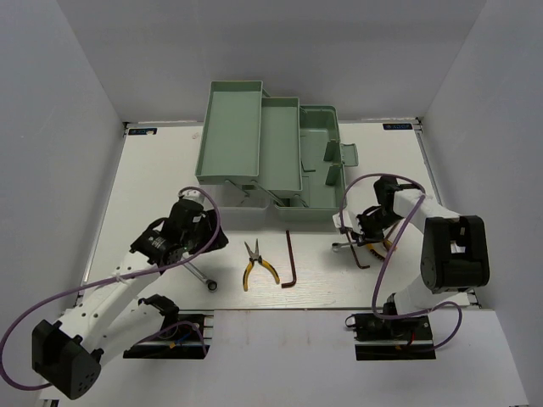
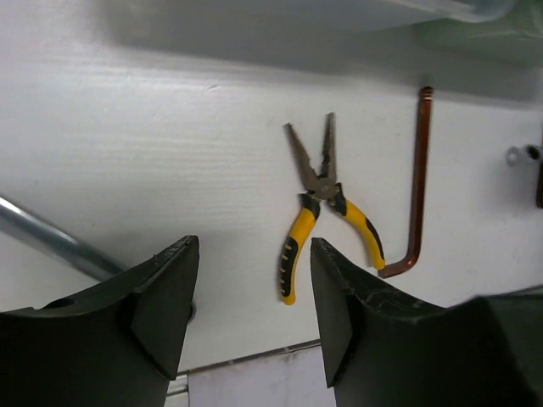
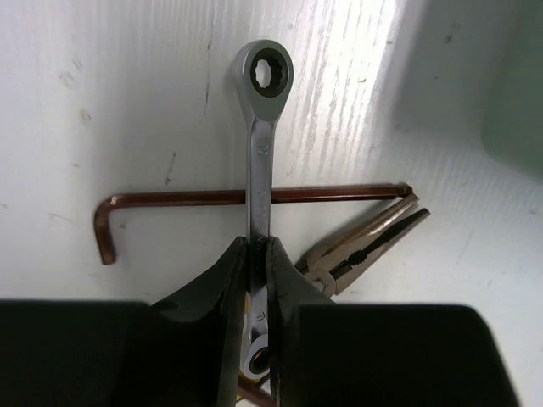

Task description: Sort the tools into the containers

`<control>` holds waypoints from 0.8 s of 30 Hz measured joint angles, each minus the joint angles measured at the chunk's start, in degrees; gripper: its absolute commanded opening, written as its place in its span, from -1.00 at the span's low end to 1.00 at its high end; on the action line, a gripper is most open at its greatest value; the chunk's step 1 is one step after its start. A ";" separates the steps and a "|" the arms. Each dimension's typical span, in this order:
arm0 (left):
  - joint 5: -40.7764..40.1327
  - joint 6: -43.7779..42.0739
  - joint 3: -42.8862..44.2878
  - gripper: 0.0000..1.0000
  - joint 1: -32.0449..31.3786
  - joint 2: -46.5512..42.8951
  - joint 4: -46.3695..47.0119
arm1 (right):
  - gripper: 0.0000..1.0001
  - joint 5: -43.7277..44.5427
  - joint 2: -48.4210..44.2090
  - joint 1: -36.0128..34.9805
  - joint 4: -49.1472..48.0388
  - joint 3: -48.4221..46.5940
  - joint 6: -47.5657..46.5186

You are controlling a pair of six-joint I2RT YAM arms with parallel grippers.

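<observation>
Barely started, by the look of it. Nearest, the right gripper (image 3: pixel 259 248) is pinched tight on the shank of a silver ring wrench (image 3: pixel 261 144), which crosses over the right hex key (image 3: pixel 187 199). The right pliers (image 3: pixel 365 246) lie just beside, tips near the key's long end. Can't tell if that wrench is off the table (image 1: pixel 170 170) yet.

The left gripper (image 2: pixel 253 248) is spread wide and holds nothing, hovering by the second wrench (image 2: pixel 51 237), which runs under one finger. Ahead of it are the centre pliers (image 2: pixel 322 182) and centre hex key (image 2: pixel 417 170), side by side, not touching.

Farthest, the toolbox (image 1: pixel 231 127) is fanned open, stepped trays plus bin. Nothing shows inside any compartment from the top view. My read: zero of seven tools binned, one in grasp, six to go, all on the table.

Materials:
- **Wrenches:** polished steel, slim flat shank, toothed ring end. Hard and slick.
- **Hex keys:** thin brown rod with an L bend, low profile, likely fiddly to pinch off a flat surface.
- **Pliers:** long needle-nose steel jaws, yellow-black rubbery-looking handles. The centre pair lies part open.
- **Toolbox:** smooth pale mint plastic, rectangular shallow-walled trays.
- **Table:** white, matte, faintly grained.
</observation>
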State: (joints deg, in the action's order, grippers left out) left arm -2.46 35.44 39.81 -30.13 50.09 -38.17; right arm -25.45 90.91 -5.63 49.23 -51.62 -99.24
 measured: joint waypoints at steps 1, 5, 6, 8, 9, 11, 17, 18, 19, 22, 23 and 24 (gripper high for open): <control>-0.59 1.53 0.02 0.32 0.00 0.52 -0.92 | -1.00 -0.55 -0.79 0.00 0.26 0.00 1.44; -2.73 6.69 0.50 0.32 0.00 4.13 -4.57 | -1.00 -3.39 -6.36 0.00 0.35 -0.13 8.02; -3.17 7.89 0.66 0.32 0.00 5.05 -5.73 | -1.00 -4.04 -7.78 0.00 0.37 -0.31 9.70; -4.24 10.05 1.20 0.32 0.00 6.60 -7.65 | -1.00 -5.25 -9.88 -0.02 0.44 -0.76 12.52; -4.81 11.08 1.62 0.34 0.00 7.15 -8.72 | -1.00 -5.86 -10.82 -0.02 0.42 -1.03 14.10; -6.08 12.85 2.56 0.37 0.00 7.85 -10.43 | -1.00 -6.91 -12.44 -0.02 0.63 -1.64 17.53; -10.51 17.79 5.46 0.41 0.00 8.74 -15.39 | -1.00 -10.16 -13.68 -0.26 1.88 -8.98 29.07; -11.17 18.56 6.03 0.44 0.00 9.27 -16.33 | -1.00 -10.82 -13.68 -0.42 1.97 -10.10 31.32; -11.76 19.10 6.40 0.44 0.00 9.84 -17.03 | -1.00 -11.43 -13.68 -0.61 1.75 -12.26 33.79; -12.50 20.68 6.54 0.47 0.00 11.72 -18.56 | -1.00 -12.52 -13.20 -1.60 -0.96 -16.28 43.69; -12.61 21.07 6.38 0.47 0.00 12.33 -18.80 | -1.00 -12.50 -12.55 -2.08 -2.10 -17.68 46.93; -12.61 21.53 6.05 0.49 0.00 13.03 -18.78 | -1.00 -12.26 -11.50 -2.64 -3.85 -19.23 51.10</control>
State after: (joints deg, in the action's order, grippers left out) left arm -15.07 56.97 45.87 -30.13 63.11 -56.95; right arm -37.71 79.42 -8.27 45.39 -70.85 -48.14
